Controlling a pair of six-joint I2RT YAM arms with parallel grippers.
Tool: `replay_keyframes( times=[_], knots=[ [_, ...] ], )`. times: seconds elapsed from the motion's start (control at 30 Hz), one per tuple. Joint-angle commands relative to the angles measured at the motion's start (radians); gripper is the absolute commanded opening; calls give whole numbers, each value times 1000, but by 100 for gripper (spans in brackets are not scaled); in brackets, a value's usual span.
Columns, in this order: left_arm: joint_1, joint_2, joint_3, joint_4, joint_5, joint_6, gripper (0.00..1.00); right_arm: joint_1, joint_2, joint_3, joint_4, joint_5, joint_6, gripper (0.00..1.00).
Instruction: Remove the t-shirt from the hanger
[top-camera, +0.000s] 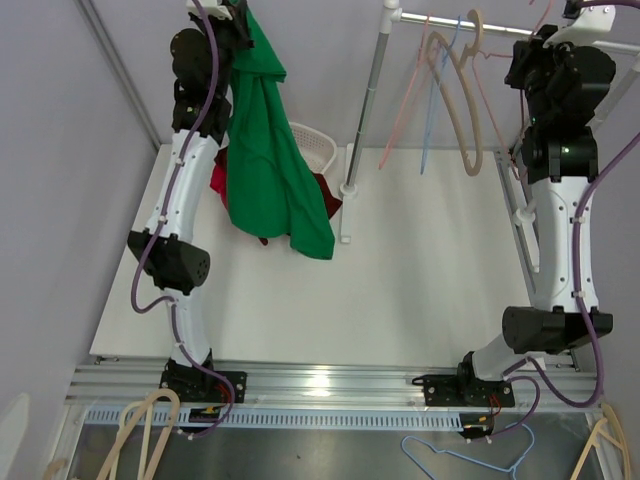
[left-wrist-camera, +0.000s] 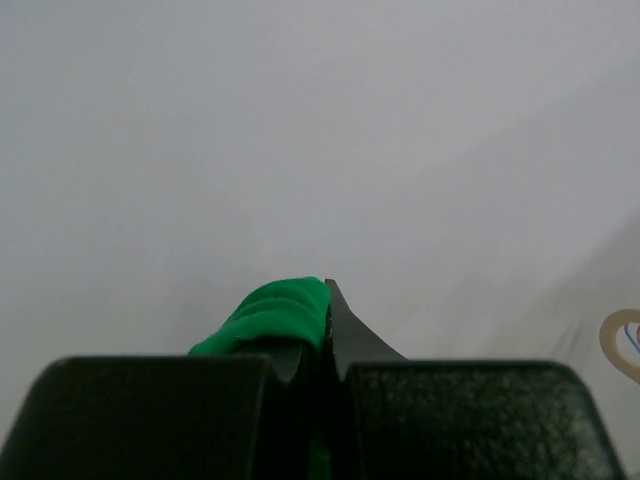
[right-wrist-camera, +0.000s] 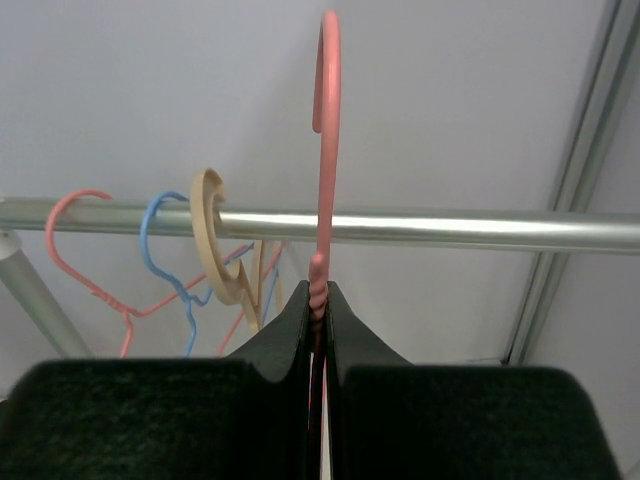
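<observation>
Dangling over the far left corner of the white table (top-camera: 420, 290), the green cotton t-shirt (top-camera: 265, 170) hangs from the left gripper (left-wrist-camera: 325, 300), whose jaws are clamped on a bunch of its fabric. Well apart, above the far right corner, the right gripper (right-wrist-camera: 318, 295) pinches the neck of a pink wire hanger (right-wrist-camera: 326, 150), hook upward. Removal looks done (only setting both down seems left). The shirt's long axis runs vertical, hem pointing down toward the table.

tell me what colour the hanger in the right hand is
The hanger is pink, clearest in the right wrist view.
</observation>
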Motion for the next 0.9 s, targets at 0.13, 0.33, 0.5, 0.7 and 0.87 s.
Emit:
replay_keyframes(
  times=[0.13, 0.33, 0.5, 0.7, 0.87],
  knots=[
    [27, -9, -64, 43, -53, -1, 1, 1, 79, -14, 124, -65, 17, 0],
    [36, 142, 33, -370, -58, -175, 1, 3, 127, 4, 178, -105, -7, 0],
    [37, 122, -142, -502, -44, -311, 1, 3, 153, 44, 156, -110, -21, 0],
    [30, 151, -197, -598, 100, -416, 1, 3, 127, -26, 187, -113, -6, 0],
    [22, 113, -289, -546, 149, -417, 2, 3, 119, -46, 175, -108, 0, 0]
  ],
)
